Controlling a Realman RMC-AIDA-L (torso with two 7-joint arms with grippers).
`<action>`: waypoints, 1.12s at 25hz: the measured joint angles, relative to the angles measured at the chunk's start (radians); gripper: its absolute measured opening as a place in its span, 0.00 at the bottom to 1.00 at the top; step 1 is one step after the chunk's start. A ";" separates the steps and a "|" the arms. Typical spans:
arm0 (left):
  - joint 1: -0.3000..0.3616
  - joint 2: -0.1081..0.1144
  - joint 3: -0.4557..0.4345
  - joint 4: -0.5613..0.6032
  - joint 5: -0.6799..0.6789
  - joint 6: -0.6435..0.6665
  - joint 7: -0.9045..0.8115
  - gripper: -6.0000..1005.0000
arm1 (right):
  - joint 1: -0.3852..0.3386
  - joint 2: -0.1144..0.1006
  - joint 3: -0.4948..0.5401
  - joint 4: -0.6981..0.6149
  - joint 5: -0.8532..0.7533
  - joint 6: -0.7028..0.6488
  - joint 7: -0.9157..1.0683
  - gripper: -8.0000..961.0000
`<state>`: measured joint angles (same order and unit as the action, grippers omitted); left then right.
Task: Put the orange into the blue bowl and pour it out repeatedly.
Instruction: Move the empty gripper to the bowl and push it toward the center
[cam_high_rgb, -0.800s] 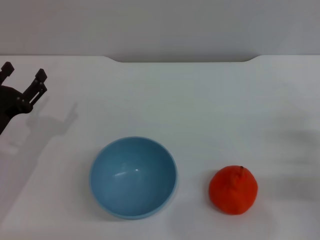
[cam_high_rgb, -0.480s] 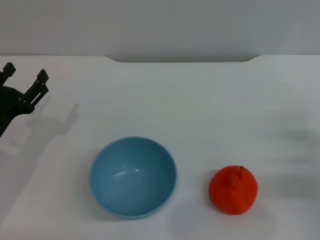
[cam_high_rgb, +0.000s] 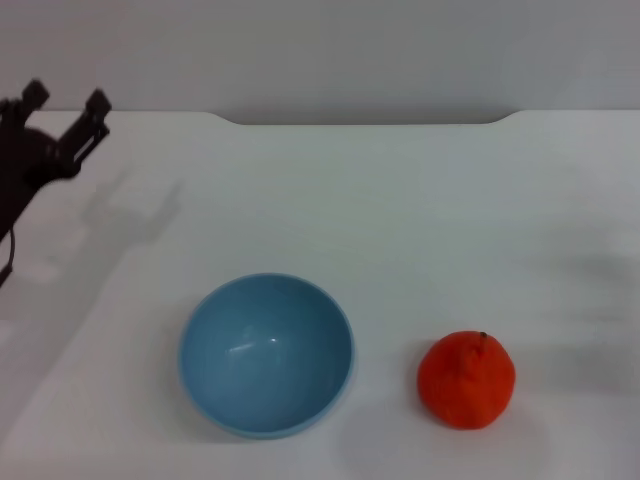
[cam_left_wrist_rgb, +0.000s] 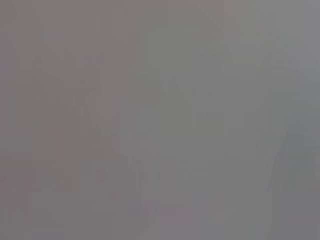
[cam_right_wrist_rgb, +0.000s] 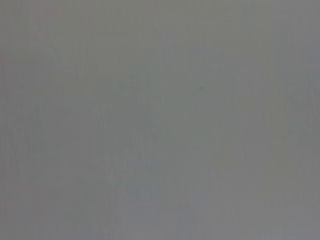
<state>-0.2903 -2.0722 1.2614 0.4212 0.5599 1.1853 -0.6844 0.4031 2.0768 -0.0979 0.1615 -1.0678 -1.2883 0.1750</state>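
Light-blue bowl (cam_high_rgb: 266, 355) sits empty on white table (cam_high_rgb: 400, 220); orange (cam_high_rgb: 466, 381) just right of it, apart. Left gripper (cam_high_rgb: 66, 112) far up-left of bowl, fingers spread, holding nothing. Right gripper unseen. Judged: loading step pending; next move, grasp orange.

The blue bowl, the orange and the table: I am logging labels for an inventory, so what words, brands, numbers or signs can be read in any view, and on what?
None: no text, brand, number or sign shows anywhere.
The blue bowl is plain.
The orange bears no sticker.
The table is unmarked.
The left end effector shows no legible marking.
Both wrist views show only featureless grey.
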 joint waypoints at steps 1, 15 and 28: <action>-0.010 0.001 0.002 0.017 0.003 -0.010 -0.015 0.80 | 0.000 0.000 0.000 0.000 0.000 0.000 0.000 0.53; -0.172 0.021 0.053 0.462 0.823 -0.449 -0.931 0.80 | 0.000 0.000 0.000 -0.012 0.002 0.026 0.001 0.52; -0.157 0.021 -0.155 0.962 1.671 0.232 -1.887 0.80 | 0.015 0.000 0.000 -0.044 0.004 0.051 0.002 0.51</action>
<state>-0.4469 -2.0511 1.1062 1.3836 2.2308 1.4177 -2.5712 0.4181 2.0770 -0.0975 0.1170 -1.0637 -1.2373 0.1765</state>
